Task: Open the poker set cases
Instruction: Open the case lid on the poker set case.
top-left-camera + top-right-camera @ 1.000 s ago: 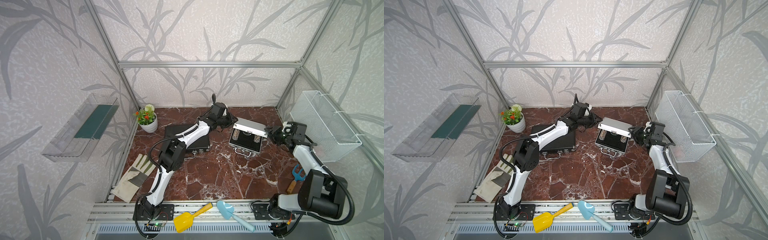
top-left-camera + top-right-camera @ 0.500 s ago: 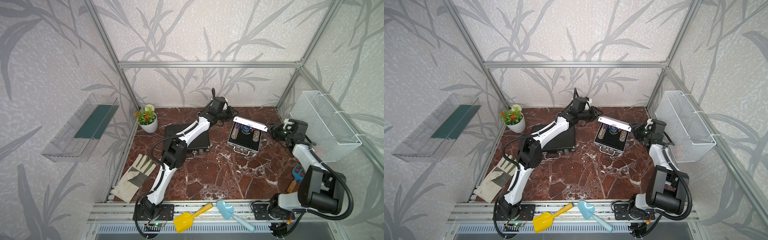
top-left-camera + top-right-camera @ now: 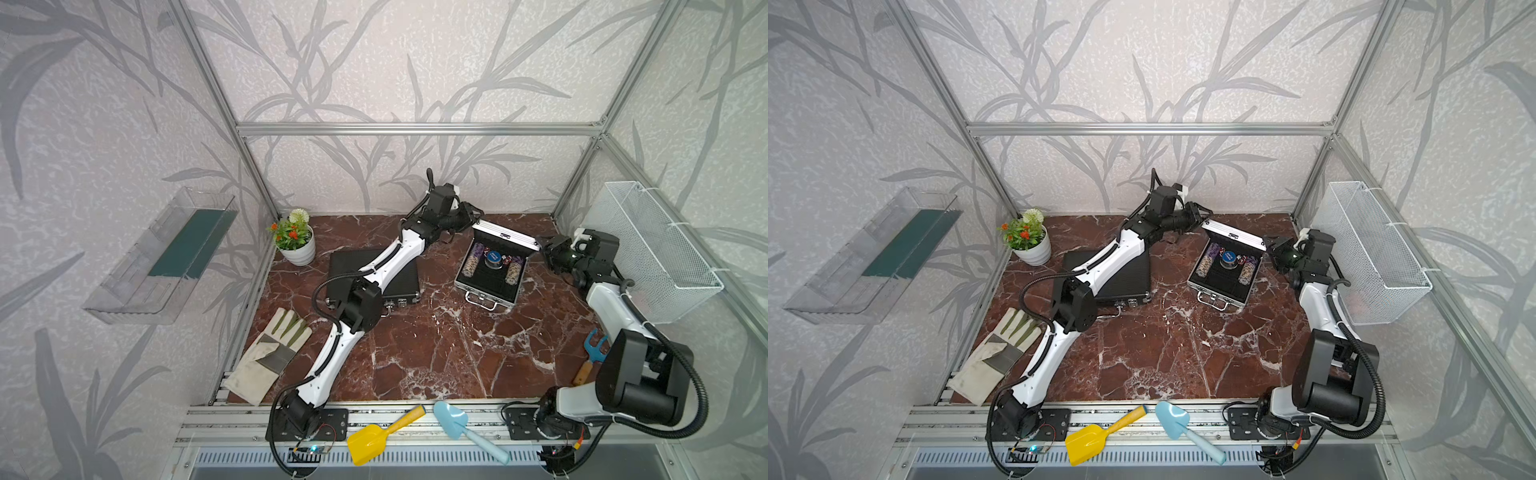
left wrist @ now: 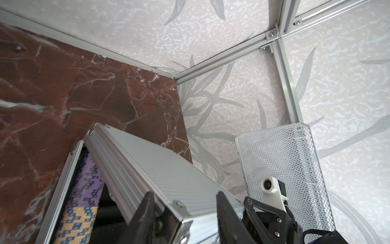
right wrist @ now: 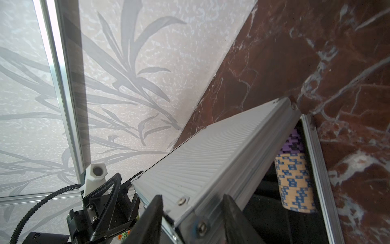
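Your silver case point(image 3: 484, 293) sits open toward the far right corner of the tabletop point(image 3: 415, 353). Its ribbed lid point(image 3: 505, 237) is raised on the far side, and its chrome handle point(image 3: 482, 301) faces the near edge. Black foam holds two rows of chips point(image 3: 471, 262), purple and tan-and-blue, with a blue disc point(image 3: 492, 257) between them. Your wider black case point(image 3: 345, 266) lies flat and closed toward the far left, with its latches on the near side.

Silver ribbed case point(image 3: 505, 235), black ribbed case point(image 3: 345, 262), purple and tan-blue chips point(image 3: 473, 259), white-veined red-brown marble tabletop point(image 3: 436, 345).
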